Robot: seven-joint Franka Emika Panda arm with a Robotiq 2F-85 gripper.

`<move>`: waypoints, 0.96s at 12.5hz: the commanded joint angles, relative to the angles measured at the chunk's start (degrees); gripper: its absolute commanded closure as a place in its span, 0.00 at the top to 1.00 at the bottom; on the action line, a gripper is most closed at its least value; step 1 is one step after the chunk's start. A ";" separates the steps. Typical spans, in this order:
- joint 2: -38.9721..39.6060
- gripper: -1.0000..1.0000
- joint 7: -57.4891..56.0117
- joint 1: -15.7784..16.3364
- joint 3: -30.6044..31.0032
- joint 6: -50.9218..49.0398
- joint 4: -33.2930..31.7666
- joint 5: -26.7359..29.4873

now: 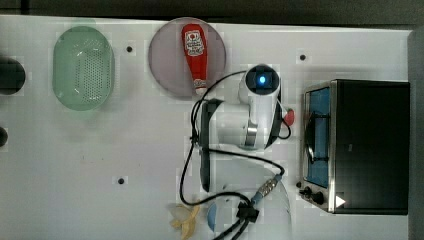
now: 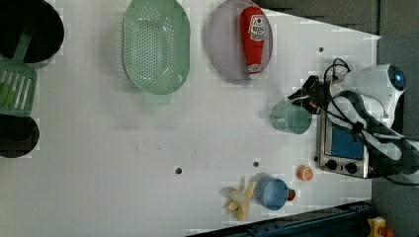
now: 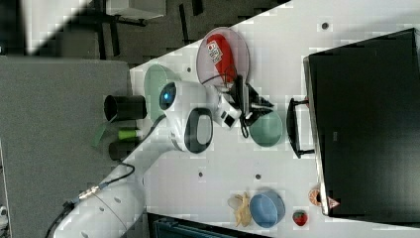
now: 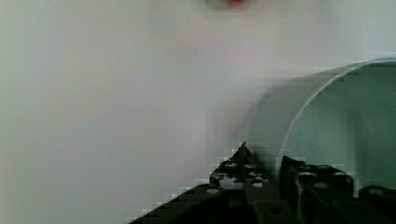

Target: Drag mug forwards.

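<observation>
Gripper: the gripper stands narrow, pinched on the mug's wall, one finger outside the rim and the other inside.
Mug, look: the mug is a pale blue-green round cup with a thin lighter rim and smooth walls; it stands upright with its mouth up. I cannot tell whether it has a handle.
Mug, place: on the white table, at the left view's right. It is just beside the front of the toaster oven, between the lilac plate and the blue cup.
Mug, contents: the wrist view shows only the inner finger and the pale inside wall.
Blue cup: a deeper blue cup stands near the table edge at the left view's bottom, well apart from the mug. What it holds cannot be made out.
Beside the blue cup: a peeled banana lies on one side and a strawberry on the other, both just beside the cup.
Lilac plate: the lilac plate carries a red ketchup bottle, lying flat with its cap toward the mug.
Green bowl: the green perforated oval bowl sits next to the plate.
Black holder: the black holder, at the left view's far left, has a green slotted spatula leaning out of it.
</observation>
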 commanded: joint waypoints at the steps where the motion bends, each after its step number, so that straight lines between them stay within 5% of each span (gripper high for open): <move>1: 1.38 0.18 0.96 0.28 0.54 -1.04 5.82 -0.54; 12: 13.20 0.18 0.88 0.44 1.07 -7.07 26.77 -0.54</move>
